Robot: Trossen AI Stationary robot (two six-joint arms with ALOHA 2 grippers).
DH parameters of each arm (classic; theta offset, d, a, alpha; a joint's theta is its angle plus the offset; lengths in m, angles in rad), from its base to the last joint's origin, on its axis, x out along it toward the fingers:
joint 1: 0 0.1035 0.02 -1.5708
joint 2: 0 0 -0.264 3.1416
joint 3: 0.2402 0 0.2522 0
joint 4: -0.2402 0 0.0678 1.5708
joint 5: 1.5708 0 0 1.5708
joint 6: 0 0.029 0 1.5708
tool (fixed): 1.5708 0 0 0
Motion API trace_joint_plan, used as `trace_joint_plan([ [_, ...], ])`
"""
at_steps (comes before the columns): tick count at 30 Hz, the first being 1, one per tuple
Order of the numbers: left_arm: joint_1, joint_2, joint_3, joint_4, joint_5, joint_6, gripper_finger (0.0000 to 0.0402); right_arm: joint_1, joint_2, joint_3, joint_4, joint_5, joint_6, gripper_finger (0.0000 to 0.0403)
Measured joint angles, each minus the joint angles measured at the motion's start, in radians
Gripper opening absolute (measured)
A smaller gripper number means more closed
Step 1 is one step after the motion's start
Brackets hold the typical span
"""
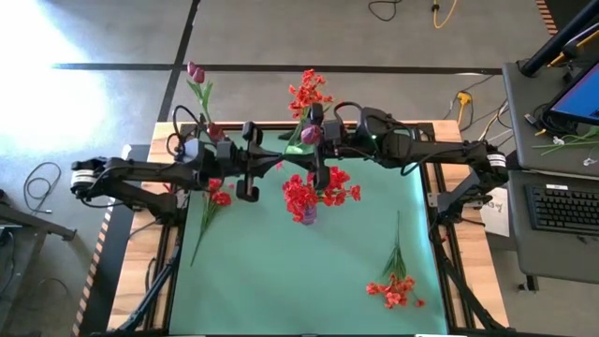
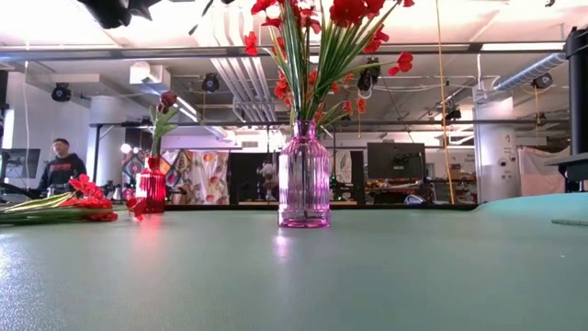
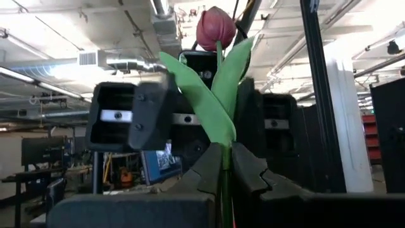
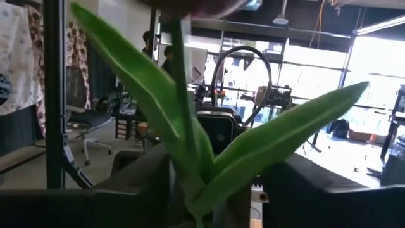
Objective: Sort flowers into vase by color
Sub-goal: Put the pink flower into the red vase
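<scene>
Pinching an upright magenta tulip bud [image 3: 215, 28] by its stem, the left gripper [image 3: 226, 166] offers it upper centre of the high view; right gripper [image 4: 209, 183] half-closed around the stem.

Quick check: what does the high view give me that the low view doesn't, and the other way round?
High only: the left gripper and right gripper meeting at a tulip over the far side of the mat, and a red spray lying on the mat on the right arm's side.
Low only: the room behind the table, with a person in it.
Both: the pink vase holding red flowers, and a loose bunch lying on the left arm's side.
</scene>
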Motion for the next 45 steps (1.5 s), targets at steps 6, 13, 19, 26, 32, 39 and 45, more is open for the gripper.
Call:
trace_joint_plan([
  [6, 0.0, 0.01, 0.011, 0.042, -0.017, -0.033, 0.0, 0.0, 0.0, 0.0, -0.002, 0.0, -0.017, 0.0099],
  [13, 0.0, -0.024, 0.011, -0.026, -0.006, -0.034, 0.0043, 0.0, 0.0, 0.001, -0.02, -0.001, -0.019, 0.0022],
  [19, 0.0, -0.093, 0.01, -0.227, 0.0, -0.034, 0.0118, 0.0, -0.003, 0.001, -0.044, 0.0, 0.0, 0.002],
  [26, 0.0, -0.184, 0.01, -0.471, 0.0, -0.023, 0.0184, 0.0, -0.003, 0.028, -0.15, 0.0, 0.002, 0.0022],
  [32, 0.0, -0.159, 0.029, -0.446, -0.006, -0.026, 0.0199, 0.0, 0.006, 0.029, -0.159, 0.0, 0.001, 0.0022],
  [39, 0.002, -0.065, 0.152, -0.523, -0.008, -0.016, 0.018, 0.0, 0.006, 0.029, -0.164, 0.001, 0.001, 0.0022],
  [45, 0.002, -0.036, 0.239, -0.689, -0.03, 0.012, 0.0123, 0.0, 0.006, 0.029, -0.195, 0.001, -0.002, 0.0022],
])
